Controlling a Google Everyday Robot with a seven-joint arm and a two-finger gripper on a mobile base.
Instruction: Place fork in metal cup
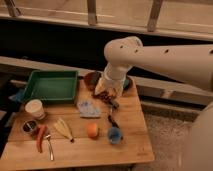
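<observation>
Where the wooden table [100, 150] lies nearest the camera, the fork [49, 146] is seen flat on the wood, in front of the metal cup [30, 126] and slightly to its right. The red-orange carrot-like item [40, 138] is laid between fork and metal cup. The white cup [34, 108] is stood just behind the metal cup. Well right of the metal cup and farther back, the gripper [112, 106] is held over the table, fingers apart, with nothing clamped. The green tray [50, 86] is set behind the metal cup.
</observation>
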